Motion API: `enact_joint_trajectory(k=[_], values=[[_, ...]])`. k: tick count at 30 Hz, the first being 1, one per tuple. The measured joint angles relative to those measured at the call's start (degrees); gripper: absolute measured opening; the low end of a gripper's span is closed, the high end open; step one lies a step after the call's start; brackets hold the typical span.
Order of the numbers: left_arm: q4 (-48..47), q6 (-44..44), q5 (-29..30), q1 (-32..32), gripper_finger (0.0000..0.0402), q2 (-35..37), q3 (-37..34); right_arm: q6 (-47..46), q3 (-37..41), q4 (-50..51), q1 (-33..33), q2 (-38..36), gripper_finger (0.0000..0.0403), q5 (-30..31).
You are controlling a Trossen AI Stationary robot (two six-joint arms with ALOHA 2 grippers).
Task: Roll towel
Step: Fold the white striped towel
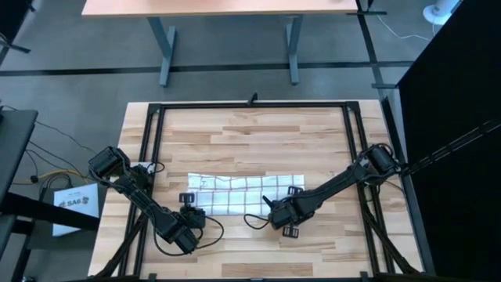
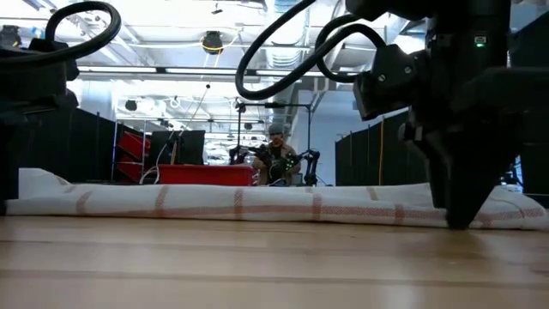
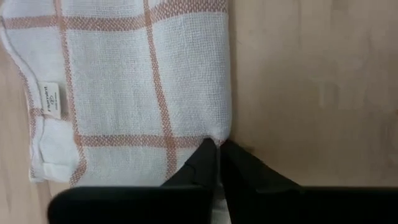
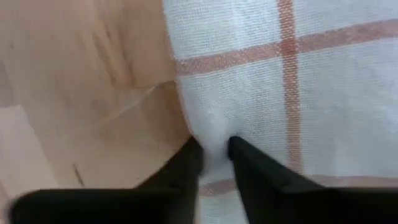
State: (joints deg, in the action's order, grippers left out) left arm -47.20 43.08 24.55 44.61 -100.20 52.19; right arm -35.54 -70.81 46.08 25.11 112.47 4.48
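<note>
The towel (image 1: 244, 193), white with reddish-brown grid lines, lies on the wooden table as a long folded strip running left to right. In the low view the towel (image 2: 257, 202) rests flat as a low band. My left gripper (image 1: 190, 211) is at the strip's near edge by its left end, shut on the cloth. My right gripper (image 1: 275, 213) is at the near edge toward the right end, also shut on cloth. A small label (image 3: 50, 99) shows near one corner of the towel. My left gripper pinches the towel's near edge (image 3: 214, 138) between its two fingers, close to a corner of the folded strip. The cloth lies flat on the table beyond the fingertips; one layer or several, I cannot tell. My right gripper pinches the towel's near edge (image 4: 214, 140) between its two fingers (image 4: 249, 165), with a small pucker of cloth between them. The fingers slant down from the near side. The rest of the towel lies flat on the table.
A black frame (image 1: 153, 149) rails in the table on the left, far and right sides. Bare wood (image 1: 250, 251) lies between the towel and the near edge. Beyond the table a person (image 2: 274, 159) sits in the room.
</note>
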Motion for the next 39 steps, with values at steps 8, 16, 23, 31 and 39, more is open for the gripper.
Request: enact_joint_trajectory(k=[8, 16, 23, 31, 39], values=[[0.26, 1.23, 1.01, -0.01, 0.0001, -0.02, -0.05, -0.49, 1.03, -0.74, 1.51, -0.18, 0.0003, 0.41], [-0.26, 1.19, -2.51, -0.07, 0.0, -0.09, 2.32, -0.05, -1.58, -1.29, 4.93, 0.06, 0.0001, -4.58], [1.27, -0.52, -13.66, 0.27, 0.0, 1.52, 6.1, 0.84, -4.16, -0.4, 8.18, 0.1, 0.0, -9.3], [0.93, 3.45, -19.64, 0.54, 0.0, 7.85, 10.02, -3.78, -4.41, -2.76, 12.48, -4.85, 0.0, -12.76], [-1.12, 5.75, -21.04, -0.24, 0.0, 13.38, 11.91, -6.65, -4.56, -2.9, 13.8, -11.46, 0.0, -14.19]])
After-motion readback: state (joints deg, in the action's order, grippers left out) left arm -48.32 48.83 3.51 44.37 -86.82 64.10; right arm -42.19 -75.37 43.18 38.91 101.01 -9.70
